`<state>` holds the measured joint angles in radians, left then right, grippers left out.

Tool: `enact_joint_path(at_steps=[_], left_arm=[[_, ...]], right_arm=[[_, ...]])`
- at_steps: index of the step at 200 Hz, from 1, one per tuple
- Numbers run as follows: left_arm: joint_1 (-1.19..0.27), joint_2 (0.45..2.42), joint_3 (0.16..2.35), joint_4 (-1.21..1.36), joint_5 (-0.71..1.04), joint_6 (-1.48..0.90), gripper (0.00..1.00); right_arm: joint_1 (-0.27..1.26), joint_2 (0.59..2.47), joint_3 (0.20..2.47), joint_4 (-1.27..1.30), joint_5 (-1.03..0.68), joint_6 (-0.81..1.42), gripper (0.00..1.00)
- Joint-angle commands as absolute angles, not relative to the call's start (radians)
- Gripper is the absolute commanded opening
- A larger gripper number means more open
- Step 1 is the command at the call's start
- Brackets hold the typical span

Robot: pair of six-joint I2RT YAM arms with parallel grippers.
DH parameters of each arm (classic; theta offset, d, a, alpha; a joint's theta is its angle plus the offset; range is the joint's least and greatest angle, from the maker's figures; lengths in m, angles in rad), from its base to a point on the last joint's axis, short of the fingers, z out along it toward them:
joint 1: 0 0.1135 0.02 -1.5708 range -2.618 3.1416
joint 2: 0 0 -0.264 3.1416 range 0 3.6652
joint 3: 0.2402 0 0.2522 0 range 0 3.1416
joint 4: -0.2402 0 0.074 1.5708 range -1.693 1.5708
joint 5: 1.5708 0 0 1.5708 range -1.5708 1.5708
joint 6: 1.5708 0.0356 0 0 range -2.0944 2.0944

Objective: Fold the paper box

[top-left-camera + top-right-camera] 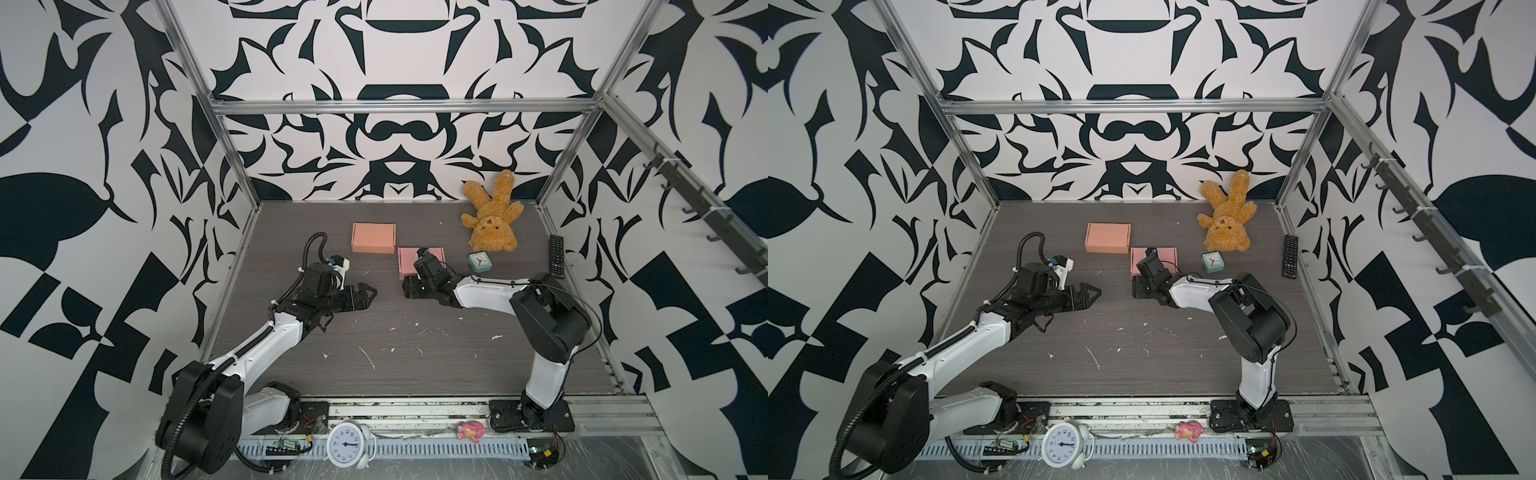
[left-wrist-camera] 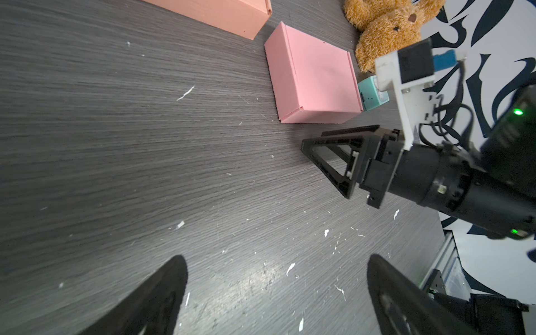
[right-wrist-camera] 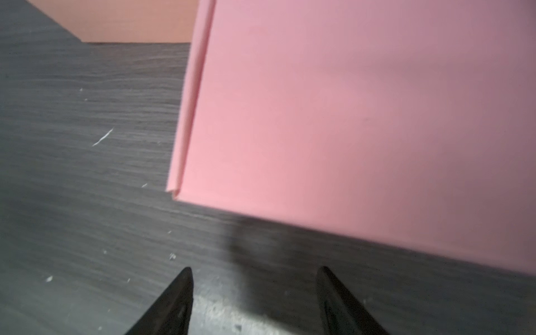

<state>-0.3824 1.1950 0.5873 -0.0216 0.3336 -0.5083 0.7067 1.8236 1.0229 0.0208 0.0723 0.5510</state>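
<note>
Pink paper box [image 2: 313,75]: lay closed on the surface [image 2: 145,162], seemingly finished.
Right fingers [image 3: 174,304]: apart, empty, beside its edge.
Left fingers [image 2: 156,298]: wide open, held clear.

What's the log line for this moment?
left tool open, empty | right tool open, empty, near pink box | box closed

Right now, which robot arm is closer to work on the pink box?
Right. The right gripper hangs open just beside the pink box; the left gripper is open too, but farther away.
</note>
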Motion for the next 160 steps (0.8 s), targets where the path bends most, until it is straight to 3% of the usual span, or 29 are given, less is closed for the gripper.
enact_joint_path(at_steps=[1,99,160], left_arm=[[-0.363,1.217,0.566,0.001,0.373,-0.538,0.99],[-0.256,1.227,0.497,0.074,0.494,-0.624,0.99],[-0.209,1.267,0.433,0.185,0.561,-0.696,0.99]], right_arm=[[0.752,1.754,1.057,-0.035,0.105,0.514,0.69],[0.768,1.983,1.466,-0.217,-0.002,0.373,0.71],[0.768,2.134,1.649,-0.325,0.04,0.303,0.71]])
